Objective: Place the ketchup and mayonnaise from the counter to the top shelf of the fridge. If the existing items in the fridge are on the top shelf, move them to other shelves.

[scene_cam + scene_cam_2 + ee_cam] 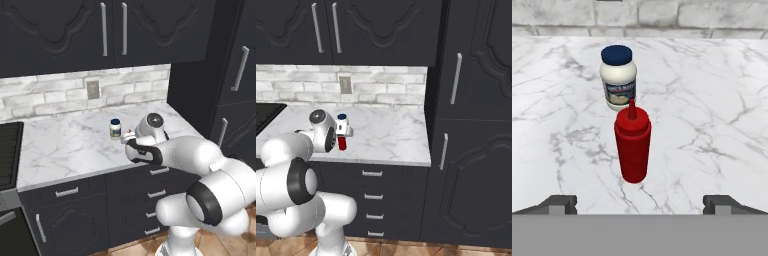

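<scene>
The gripper [640, 204] is spread wide and holds nothing: in the hand view its two dark fingertips [559, 204] stand far apart at the bottom edge, with the ketchup [632, 145] centred in the gap ahead of them and not touched by either. The ketchup is a slim red squeeze bottle with a narrow pointed red cap, standing upright on the counter [712, 115]. Just behind it, close but apart, stands the mayonnaise [618, 76], a squat white jar with a dark blue lid and a dark blue label, also upright.

In the left base view the arm reaches forward from the lower right, the hand held low and level over the front part of the white marble slab, aimed at the brick backsplash [60, 92]. There the jar [115, 129] shows just beyond the hand, and only a sliver of red [129, 133] peeks past the wrist. In the right base view the red bottle [342, 143] shows beneath the hand, near the counter's front edge, with the jar's blue lid [342, 117] above it.
</scene>
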